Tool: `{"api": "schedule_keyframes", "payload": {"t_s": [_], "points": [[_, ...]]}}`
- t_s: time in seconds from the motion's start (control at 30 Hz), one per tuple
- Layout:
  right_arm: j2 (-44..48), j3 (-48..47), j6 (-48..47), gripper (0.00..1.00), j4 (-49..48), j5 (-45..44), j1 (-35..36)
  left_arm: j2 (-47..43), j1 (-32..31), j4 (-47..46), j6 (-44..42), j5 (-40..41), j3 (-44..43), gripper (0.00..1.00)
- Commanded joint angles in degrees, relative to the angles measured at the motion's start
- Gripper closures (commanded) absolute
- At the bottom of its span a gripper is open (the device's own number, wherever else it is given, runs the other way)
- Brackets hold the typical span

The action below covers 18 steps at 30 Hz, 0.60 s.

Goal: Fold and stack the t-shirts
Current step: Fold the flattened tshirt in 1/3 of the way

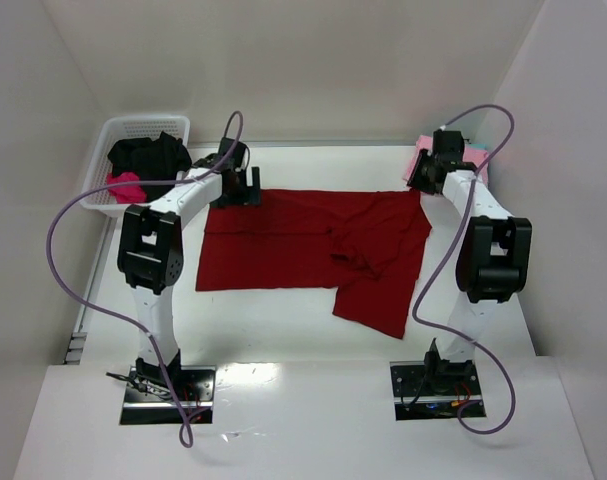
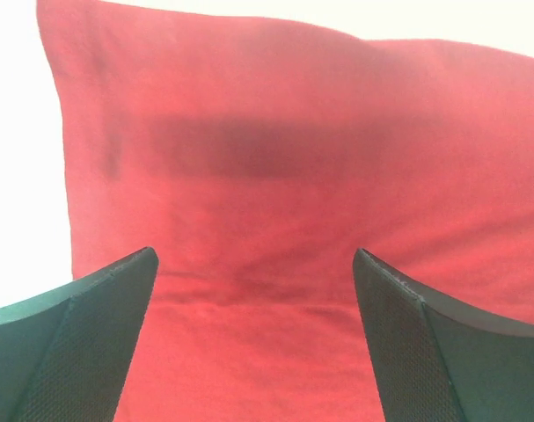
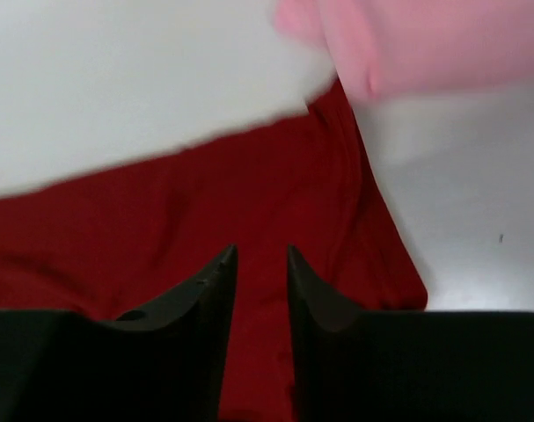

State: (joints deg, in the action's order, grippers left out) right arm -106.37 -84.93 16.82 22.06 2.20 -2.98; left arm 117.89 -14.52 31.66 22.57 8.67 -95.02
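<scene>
Folding the dark red t-shirt [image 1: 283, 245], spread flat, cleanly needs both far corners pinched and lifted evenly. Left gripper [image 2: 253, 255] gapes wide above its far-left corner; right gripper [image 3: 262, 251], jaws narrow at its far-right corner, may hold cloth, I cannot tell.

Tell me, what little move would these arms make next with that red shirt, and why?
Probably the left gripper should drop and close on the far edge of the dark red shirt. It hangs wide open just above the flat cloth, while the right gripper, jaws nearly together, sits at the other far corner.
</scene>
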Motion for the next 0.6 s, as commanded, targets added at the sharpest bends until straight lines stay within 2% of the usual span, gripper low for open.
{"api": "schedule_keyframes", "payload": {"t_s": [0.0, 0.07, 0.1, 0.23, 0.37, 0.57], "points": [[-1.04, 6.43, -0.56, 0.69, 2.02, -2.64, 0.26, 2.78, 2.13, -2.56, 0.81, -1.11, -2.62, 0.01], [-1.04, 7.75, -0.56, 0.72, 2.02, -2.64, 0.26, 3.32, 2.65, -2.57, 0.81, -1.11, -2.62, 0.01], [-1.04, 8.28, -0.56, 0.77, 2.02, -2.11, 0.26, 4.19, 3.18, -3.09, 1.51, -1.11, -2.62, 0.01], [-1.04, 9.6, -1.17, 0.77, 2.54, -0.53, 0.26, 5.25, 3.71, -3.71, 1.51, -2.33, -2.62, 0.01], [-2.79, 10.13, -1.17, 0.56, 2.54, -1.76, 0.79, 5.78, 3.71, -4.24, 1.51, -3.66, -1.49, 0.01], [-4.99, 10.13, -1.17, 0.46, 2.54, -2.99, 0.79, 6.3, 3.71, -4.24, 0.99, -4.89, -0.43, 0.01]]}}
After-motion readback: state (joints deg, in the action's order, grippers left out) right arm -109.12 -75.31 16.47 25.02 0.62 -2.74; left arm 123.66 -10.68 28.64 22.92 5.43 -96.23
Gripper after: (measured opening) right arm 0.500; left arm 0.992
